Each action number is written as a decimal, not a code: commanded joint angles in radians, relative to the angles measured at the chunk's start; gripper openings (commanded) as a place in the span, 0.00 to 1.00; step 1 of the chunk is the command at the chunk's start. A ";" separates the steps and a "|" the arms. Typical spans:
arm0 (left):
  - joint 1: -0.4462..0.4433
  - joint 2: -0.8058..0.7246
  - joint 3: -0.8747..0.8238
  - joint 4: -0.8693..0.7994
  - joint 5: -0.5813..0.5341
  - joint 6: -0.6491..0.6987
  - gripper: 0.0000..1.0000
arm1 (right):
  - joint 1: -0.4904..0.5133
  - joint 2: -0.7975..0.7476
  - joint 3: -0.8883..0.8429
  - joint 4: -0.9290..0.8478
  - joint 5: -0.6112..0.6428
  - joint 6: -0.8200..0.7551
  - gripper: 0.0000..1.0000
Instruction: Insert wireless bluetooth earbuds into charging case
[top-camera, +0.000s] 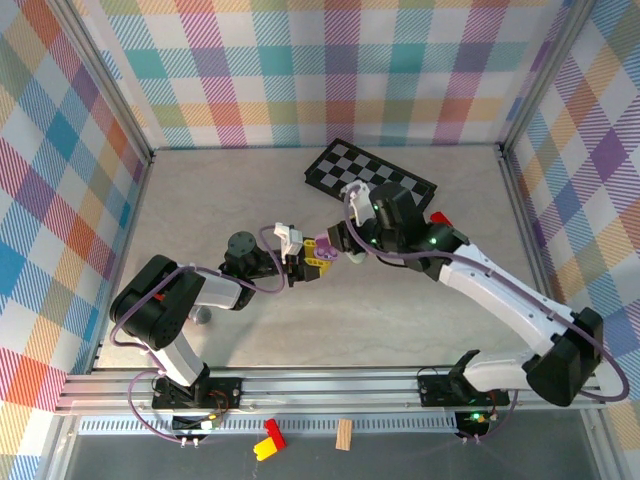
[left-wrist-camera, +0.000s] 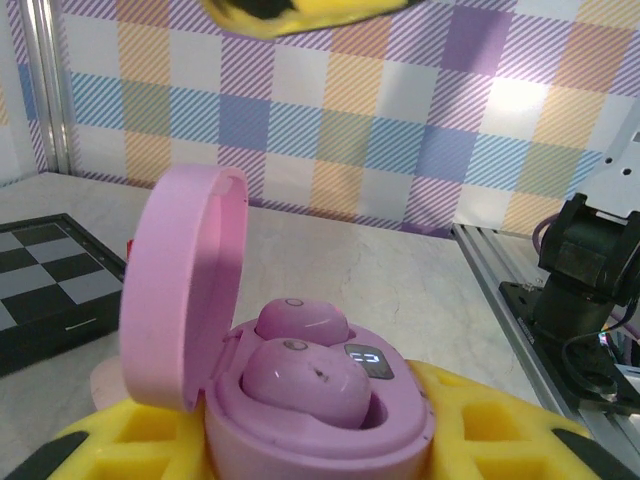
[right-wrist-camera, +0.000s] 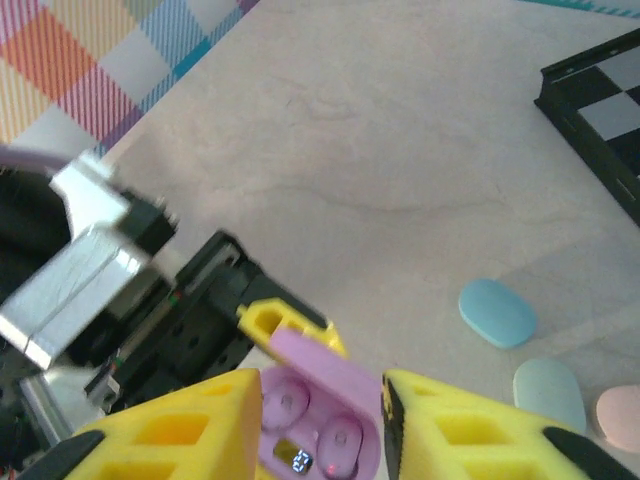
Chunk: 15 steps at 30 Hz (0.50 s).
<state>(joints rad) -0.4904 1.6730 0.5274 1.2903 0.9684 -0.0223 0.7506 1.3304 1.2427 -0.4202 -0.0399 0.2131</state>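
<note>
My left gripper (top-camera: 305, 262) is shut on a pink charging case (left-wrist-camera: 320, 435), held above the table with its lid (left-wrist-camera: 185, 290) swung open. Two pink earbuds (left-wrist-camera: 300, 385) (left-wrist-camera: 303, 322) sit in the case's wells beside a small lit display. In the right wrist view the same case (right-wrist-camera: 325, 380) lies between the yellow fingers (right-wrist-camera: 170, 430) of my right gripper (right-wrist-camera: 320, 440). Those jaws stand apart on either side of the case and hold nothing. From above, the two grippers meet at the case (top-camera: 323, 247) in mid-table.
A black-and-white chessboard (top-camera: 370, 172) lies at the back of the table. Three closed pebble cases rest on the table: blue (right-wrist-camera: 497, 312), pale teal (right-wrist-camera: 549, 392) and pink (right-wrist-camera: 618, 415). A small red object (top-camera: 438, 218) sits by the right arm.
</note>
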 joint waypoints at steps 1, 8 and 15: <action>-0.013 -0.008 0.006 0.049 0.028 0.038 0.29 | -0.008 0.085 0.078 -0.091 0.021 0.026 0.32; -0.026 -0.026 0.002 0.051 -0.044 0.008 0.29 | -0.008 0.099 0.062 -0.076 -0.037 0.012 0.28; -0.046 -0.042 0.008 0.051 -0.132 -0.025 0.29 | -0.019 -0.022 -0.037 -0.031 -0.061 0.064 0.29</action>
<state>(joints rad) -0.5148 1.6688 0.5266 1.2881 0.8692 -0.0380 0.7437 1.3670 1.2232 -0.4702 -0.0731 0.2363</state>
